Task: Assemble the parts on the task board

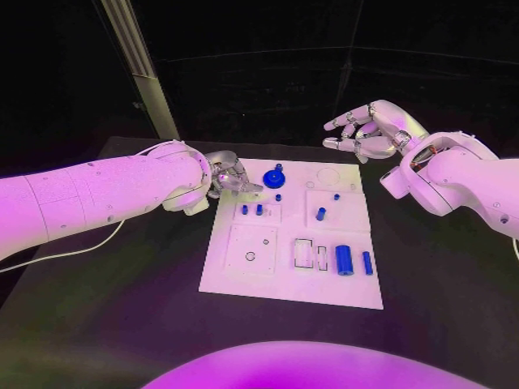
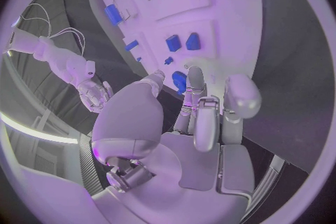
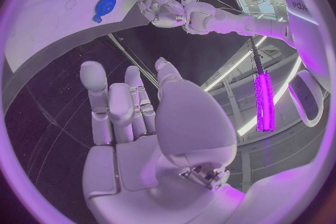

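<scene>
Head view: board (image 1: 250,279) mid-table, you see blue parts on it — round knob (image 1: 274,177) at far edge, cylinder (image 1: 345,259) near right. Left hand (image 1: 225,180) at board's far-left corner, just beside knob, likely lining up a pick; whether it pinches anything, cannot tell. Right hand (image 1: 371,130) raised beyond far-right corner, fingers apart, holding nothing.

Left wrist view: fingers (image 2: 198,102) reach beside knob (image 2: 179,82), mostly hidden — contact unclear.

Right wrist view: fingers (image 3: 119,106) spread against dark background beyond table, well clear of board (image 3: 56,22).
</scene>
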Controlling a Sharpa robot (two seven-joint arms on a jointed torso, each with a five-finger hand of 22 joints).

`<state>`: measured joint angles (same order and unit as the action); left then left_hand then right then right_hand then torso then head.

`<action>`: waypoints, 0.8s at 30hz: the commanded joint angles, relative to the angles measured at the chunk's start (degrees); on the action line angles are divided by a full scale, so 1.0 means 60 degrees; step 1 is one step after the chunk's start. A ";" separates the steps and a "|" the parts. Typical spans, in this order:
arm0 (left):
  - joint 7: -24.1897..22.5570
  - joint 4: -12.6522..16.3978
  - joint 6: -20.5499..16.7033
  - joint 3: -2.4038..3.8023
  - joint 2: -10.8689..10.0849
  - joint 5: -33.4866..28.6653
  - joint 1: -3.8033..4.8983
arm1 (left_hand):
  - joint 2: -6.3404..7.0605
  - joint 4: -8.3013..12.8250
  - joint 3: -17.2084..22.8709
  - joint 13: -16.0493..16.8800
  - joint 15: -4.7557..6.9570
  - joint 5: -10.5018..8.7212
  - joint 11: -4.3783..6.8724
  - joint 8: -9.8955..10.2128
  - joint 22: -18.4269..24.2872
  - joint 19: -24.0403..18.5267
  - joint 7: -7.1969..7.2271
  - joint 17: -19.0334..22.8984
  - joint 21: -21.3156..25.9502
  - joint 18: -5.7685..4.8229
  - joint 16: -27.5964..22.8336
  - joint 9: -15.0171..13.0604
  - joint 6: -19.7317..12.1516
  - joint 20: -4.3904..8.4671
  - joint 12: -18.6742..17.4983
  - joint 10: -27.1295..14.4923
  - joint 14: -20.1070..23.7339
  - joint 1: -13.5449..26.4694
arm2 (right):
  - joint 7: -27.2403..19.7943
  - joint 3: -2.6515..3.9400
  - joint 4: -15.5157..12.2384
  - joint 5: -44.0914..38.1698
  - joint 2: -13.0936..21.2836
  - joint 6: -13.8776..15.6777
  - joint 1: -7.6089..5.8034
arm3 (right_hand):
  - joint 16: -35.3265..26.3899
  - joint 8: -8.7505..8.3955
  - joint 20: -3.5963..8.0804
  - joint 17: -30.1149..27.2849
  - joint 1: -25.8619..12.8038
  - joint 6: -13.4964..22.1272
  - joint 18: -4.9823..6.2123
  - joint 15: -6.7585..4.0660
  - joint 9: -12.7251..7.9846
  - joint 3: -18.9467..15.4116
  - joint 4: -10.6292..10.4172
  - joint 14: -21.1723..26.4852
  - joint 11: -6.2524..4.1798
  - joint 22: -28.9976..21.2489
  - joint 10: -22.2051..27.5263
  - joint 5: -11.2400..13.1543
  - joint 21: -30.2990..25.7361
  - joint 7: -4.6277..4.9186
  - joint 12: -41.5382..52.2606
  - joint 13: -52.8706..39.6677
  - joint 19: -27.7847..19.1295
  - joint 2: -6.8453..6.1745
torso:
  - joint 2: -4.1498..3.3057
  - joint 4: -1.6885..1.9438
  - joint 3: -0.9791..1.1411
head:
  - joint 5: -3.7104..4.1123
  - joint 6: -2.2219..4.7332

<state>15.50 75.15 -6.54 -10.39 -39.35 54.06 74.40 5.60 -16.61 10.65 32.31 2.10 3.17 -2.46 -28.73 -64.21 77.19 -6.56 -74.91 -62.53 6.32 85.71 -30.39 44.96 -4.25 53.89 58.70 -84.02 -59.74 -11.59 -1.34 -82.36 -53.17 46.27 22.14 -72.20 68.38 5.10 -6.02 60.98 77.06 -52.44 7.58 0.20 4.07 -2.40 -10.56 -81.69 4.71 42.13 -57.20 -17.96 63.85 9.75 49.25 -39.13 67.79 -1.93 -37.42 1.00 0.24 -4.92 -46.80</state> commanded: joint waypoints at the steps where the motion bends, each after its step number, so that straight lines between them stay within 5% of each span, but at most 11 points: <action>1: -0.2310 -0.0038 -0.0931 0.0005 -0.0024 -0.0872 0.0032 | 0.0004 0.0051 -0.0215 -0.0155 -0.0122 0.0048 -0.0049 -0.0057 0.0879 -0.0518 -0.0096 -0.0405 0.1024 0.0285 -0.0612 0.0142 -0.0027 -0.0054 -0.0186 -0.0313 -0.0262 -0.0273 | -0.0063 0.0008 -0.0015 0.0025 0.0015 -0.0013 -0.0019 | -0.0047 0.0030 -0.0031 -0.0009 0.0015 0.0071 0.0195 -0.0004 -0.0001 -0.0012 -0.0027 0.0059 -0.0002 -0.0009 0.0033 0.0038 -0.0063 -0.0008 0.0041 0.0009 -0.0041 0.0074 | -0.0013 -0.0002 0.0006 | 0.0020 0.0020; 4: -0.3209 -0.0114 -0.1077 0.0003 0.0058 -0.0592 0.0036 | -0.0205 0.0758 0.0064 -0.0802 -0.0366 0.0024 -0.0347 0.0263 0.2907 -0.1909 -0.0392 0.2299 0.3533 0.0663 -0.2697 0.0621 -0.0355 -0.0246 -0.1182 -0.1569 0.1150 -0.1897 | -0.0061 0.0008 -0.0011 0.0025 0.0020 -0.0010 -0.0019 | -0.0047 0.0030 -0.0031 -0.0008 0.0015 0.0072 0.0195 -0.0004 -0.0001 -0.0013 -0.0027 0.0059 -0.0002 -0.0008 0.0034 0.0037 -0.0062 -0.0008 0.0041 0.0010 -0.0041 0.0074 | -0.0015 -0.0003 0.0007 | 0.0044 0.0056; 10: -0.4292 -0.0473 -0.1535 -0.0012 0.0583 0.1350 0.0013 | -0.0009 0.1750 0.0812 -0.2224 -0.0559 -0.0006 -0.0491 0.1175 0.3471 -0.2011 -0.0500 0.3767 0.4291 0.0716 -0.3906 0.1742 -0.0155 -0.0405 -0.2835 -0.1894 0.1878 -0.3610 | -0.0064 0.0008 0.0014 0.0025 -0.0014 -0.0023 -0.0019 | -0.0046 0.0030 -0.0031 -0.0007 0.0015 0.0074 0.0193 -0.0003 -0.0001 -0.0019 -0.0032 0.0060 -0.0002 -0.0001 0.0037 0.0031 -0.0060 -0.0007 0.0044 0.0012 -0.0038 0.0075 | -0.0019 -0.0032 0.0004 | 0.0091 0.0115; 13: -0.4376 -0.0753 -0.1546 -0.0068 0.0888 0.2244 0.0002 | 0.0264 0.1991 0.1011 -0.2923 -0.0527 0.0017 -0.0535 0.1657 0.3580 -0.1681 -0.0395 0.3771 0.4336 0.0734 -0.3736 0.2339 0.0235 -0.0369 -0.3488 -0.1577 0.1589 -0.3729 | -0.0064 0.0008 0.0024 0.0025 -0.0033 -0.0029 -0.0019 | -0.0046 0.0030 -0.0031 -0.0007 0.0015 0.0074 0.0193 -0.0003 -0.0001 -0.0019 -0.0032 0.0060 -0.0002 -0.0001 0.0037 0.0031 -0.0060 -0.0007 0.0044 0.0012 -0.0038 0.0075 | -0.0018 -0.0028 0.0000 | 0.0136 0.0142; 19: -0.4103 -0.1186 -0.1150 -0.0113 0.1318 0.3426 -0.0008 | 0.0461 0.2204 0.1096 -0.3566 -0.0447 -0.0013 -0.0497 0.2043 0.3482 -0.1115 -0.0364 0.2953 0.4086 0.0683 -0.2824 0.2863 0.0742 -0.0355 -0.4105 -0.1455 0.0836 -0.3664 | -0.0062 0.0008 0.0034 0.0025 -0.0055 -0.0034 -0.0019 | -0.0037 0.0030 -0.0032 0.0004 0.0020 0.0075 0.0192 -0.0002 -0.0001 -0.0021 -0.0035 0.0057 -0.0001 0.0003 0.0040 0.0021 -0.0058 -0.0007 0.0046 0.0015 -0.0035 0.0079 | -0.0028 -0.0053 0.0010 | 0.0133 0.0155; 24: -0.3761 -0.1495 -0.0627 -0.0126 0.1618 0.4063 -0.0030 | 0.0528 0.2292 0.0978 -0.3990 -0.0402 0.0003 -0.0461 0.2328 0.1629 0.0087 -0.0323 0.1546 0.1892 0.0304 -0.1610 0.3229 0.1040 -0.0294 -0.4476 -0.1316 -0.0016 -0.3473 | -0.0061 0.0008 0.0034 0.0025 -0.0074 -0.0039 -0.0019 | -0.0037 0.0030 -0.0032 0.0004 0.0020 0.0075 0.0192 -0.0002 -0.0001 -0.0021 -0.0035 0.0057 -0.0001 0.0003 0.0040 0.0021 -0.0058 -0.0007 0.0046 0.0015 -0.0035 0.0079 | -0.0028 -0.0030 0.0006 | 0.0162 0.0182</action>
<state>-7.52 66.40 -12.77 -11.13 -29.69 72.63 74.20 8.75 -2.90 16.51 8.47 -0.29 3.16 -5.23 -14.85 -53.63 77.25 -8.49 -65.01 -50.25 8.43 75.57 -11.09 51.02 -6.04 27.13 50.66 -83.49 -80.96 -11.60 -1.34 -82.11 -53.17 45.89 22.12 -72.20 68.38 5.10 -6.02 60.99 77.06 -52.44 7.58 0.20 4.07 -2.40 -10.56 -81.69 4.72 42.14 -57.20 -17.96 63.85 9.75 49.25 -39.10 67.79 -1.93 -37.58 0.74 0.28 -4.01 -45.76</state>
